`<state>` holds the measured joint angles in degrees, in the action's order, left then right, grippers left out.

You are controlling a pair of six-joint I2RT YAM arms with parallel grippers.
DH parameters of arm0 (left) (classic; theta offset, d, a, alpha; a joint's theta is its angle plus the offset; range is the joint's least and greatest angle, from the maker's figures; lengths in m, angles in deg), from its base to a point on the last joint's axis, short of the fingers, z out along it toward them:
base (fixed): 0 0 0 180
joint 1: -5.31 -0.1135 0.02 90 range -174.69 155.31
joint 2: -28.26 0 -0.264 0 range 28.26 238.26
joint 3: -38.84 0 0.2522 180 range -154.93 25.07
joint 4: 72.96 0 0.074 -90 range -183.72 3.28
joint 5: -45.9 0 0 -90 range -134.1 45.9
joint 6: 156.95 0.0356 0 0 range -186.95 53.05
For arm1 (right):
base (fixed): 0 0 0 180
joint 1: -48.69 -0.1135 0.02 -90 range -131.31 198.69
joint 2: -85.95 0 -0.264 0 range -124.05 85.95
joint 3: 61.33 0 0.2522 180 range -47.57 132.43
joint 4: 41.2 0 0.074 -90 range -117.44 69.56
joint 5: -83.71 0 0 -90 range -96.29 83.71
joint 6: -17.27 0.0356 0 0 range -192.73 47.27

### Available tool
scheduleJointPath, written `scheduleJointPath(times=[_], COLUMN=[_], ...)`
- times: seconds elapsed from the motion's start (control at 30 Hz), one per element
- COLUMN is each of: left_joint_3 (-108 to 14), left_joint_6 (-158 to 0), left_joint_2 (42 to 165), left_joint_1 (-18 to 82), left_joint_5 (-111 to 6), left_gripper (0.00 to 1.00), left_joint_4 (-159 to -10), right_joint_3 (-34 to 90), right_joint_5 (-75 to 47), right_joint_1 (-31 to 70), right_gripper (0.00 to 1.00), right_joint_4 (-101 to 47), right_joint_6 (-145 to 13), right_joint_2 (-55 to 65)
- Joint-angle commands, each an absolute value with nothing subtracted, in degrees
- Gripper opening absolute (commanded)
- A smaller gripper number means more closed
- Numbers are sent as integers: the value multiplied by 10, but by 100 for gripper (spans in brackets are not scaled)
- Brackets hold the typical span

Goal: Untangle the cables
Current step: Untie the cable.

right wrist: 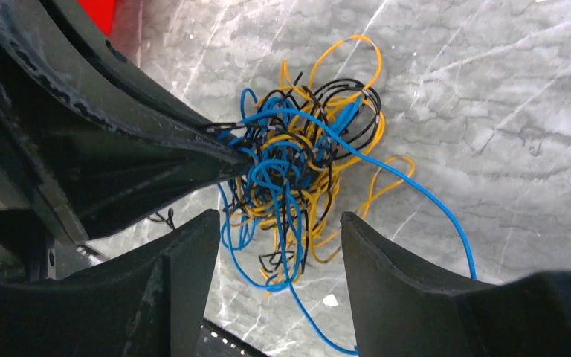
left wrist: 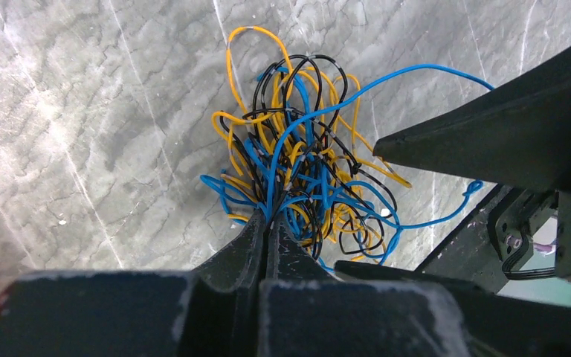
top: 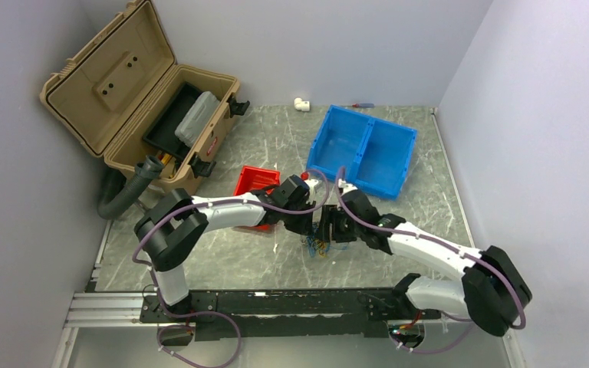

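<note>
The cables (left wrist: 305, 171) are a fist-sized tangle of thin yellow-orange, blue and black wires on the grey marbled table; they also show in the right wrist view (right wrist: 297, 175) and the top view (top: 316, 246). My left gripper (left wrist: 271, 217) is shut on strands at the tangle's near edge. My right gripper (right wrist: 279, 223) is open just above the tangle, its two fingers to either side of the lower loops. One long blue wire (right wrist: 424, 197) trails off to the right. In the top view both grippers meet over the tangle at mid-table.
A small red bin (top: 255, 182) sits just behind the left gripper. A blue two-compartment bin (top: 364, 149) stands at the back centre. An open tan toolbox (top: 134, 96) is at the back left. A black rail (top: 276, 303) runs along the near edge.
</note>
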<state>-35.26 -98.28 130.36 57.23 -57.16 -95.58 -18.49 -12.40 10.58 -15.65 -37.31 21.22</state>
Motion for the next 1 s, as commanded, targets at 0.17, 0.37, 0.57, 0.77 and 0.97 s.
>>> scheduleJointPath(times=[0.17, 0.37, 0.57, 0.77, 0.97], left_joint_3=[-377, -399, -417, -417, -395], left_joint_6=[-988, -971, -953, -954, -943], left_joint_2=[1310, 1306, 1285, 1282, 1247], left_joint_1=[578, 586, 586, 586, 585], left_joint_5=[-527, -422, -290, -207, -240], left_gripper=[0, 0, 0, 0, 0], left_joint_4=[-993, -1083, -1203, -1268, -1239], right_joint_3=[-96, -55, -54, -52, -64], right_joint_5=[119, 224, 289, 349, 345], right_joint_1=[4, -19, -15, 5, 7], right_gripper=[58, 57, 61, 72, 71], right_joint_4=[-39, 46, 111, 187, 168], right_joint_6=[-345, -284, -210, -119, -145], right_joint_2=[84, -2, -5, 46, 158])
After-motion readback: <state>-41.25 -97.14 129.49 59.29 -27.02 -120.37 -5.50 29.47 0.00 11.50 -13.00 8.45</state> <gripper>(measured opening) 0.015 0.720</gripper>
